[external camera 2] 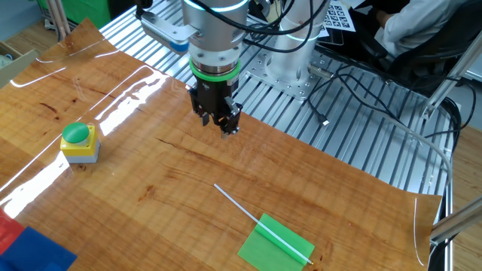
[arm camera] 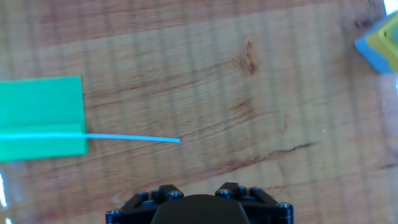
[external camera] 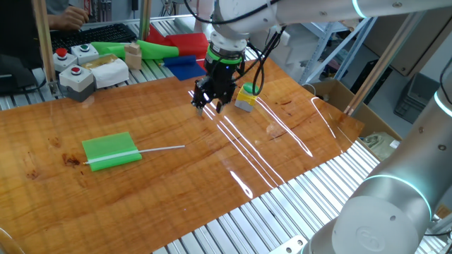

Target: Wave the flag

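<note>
A robotics lab or test bench — the wooden tabletop [external camera: 212, 176] lies on a bed of ribbed aluminium rails [external camera 2: 354, 135]; loose black cables [external camera 2: 392, 113] trail across them; grey push-button boxes [external camera: 74, 70] with red and green buttons stand at the edge; a keyboard [external camera: 106, 32] and printed marker tags [external camera 2: 339, 16] sit nearby — someone works there.

Glossy wood-grain table [external camera: 282, 141]; matt green flag [external camera: 110, 150]; ribbed bare metal frame [external camera 2: 361, 143].
</note>
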Available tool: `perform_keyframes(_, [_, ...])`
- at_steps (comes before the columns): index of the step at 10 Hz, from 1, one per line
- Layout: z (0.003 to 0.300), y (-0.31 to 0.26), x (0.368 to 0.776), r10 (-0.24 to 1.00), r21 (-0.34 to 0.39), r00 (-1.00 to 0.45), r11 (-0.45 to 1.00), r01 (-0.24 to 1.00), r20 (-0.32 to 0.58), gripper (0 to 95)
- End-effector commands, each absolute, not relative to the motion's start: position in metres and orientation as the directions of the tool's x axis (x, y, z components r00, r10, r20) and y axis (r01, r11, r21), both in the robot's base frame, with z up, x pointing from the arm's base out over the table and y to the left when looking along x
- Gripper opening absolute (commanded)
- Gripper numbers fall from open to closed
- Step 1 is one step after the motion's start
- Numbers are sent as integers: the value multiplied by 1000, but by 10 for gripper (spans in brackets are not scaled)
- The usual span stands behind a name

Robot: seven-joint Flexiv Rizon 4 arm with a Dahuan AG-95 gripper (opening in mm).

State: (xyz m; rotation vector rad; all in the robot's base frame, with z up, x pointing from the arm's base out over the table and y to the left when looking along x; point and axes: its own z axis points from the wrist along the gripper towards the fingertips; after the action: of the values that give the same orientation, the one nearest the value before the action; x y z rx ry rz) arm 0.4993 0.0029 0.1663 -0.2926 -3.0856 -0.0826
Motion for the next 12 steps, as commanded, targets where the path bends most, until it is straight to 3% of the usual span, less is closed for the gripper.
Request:
perform_keyframes(1, [163,7,500,227,53,-972,972,230,51,0])
perform_keyframes(7, [150,27,501,374,49,-926,925,377,54,0])
perform_keyframes(12, [131,52,500,678,35,-733,732,680,57,0])
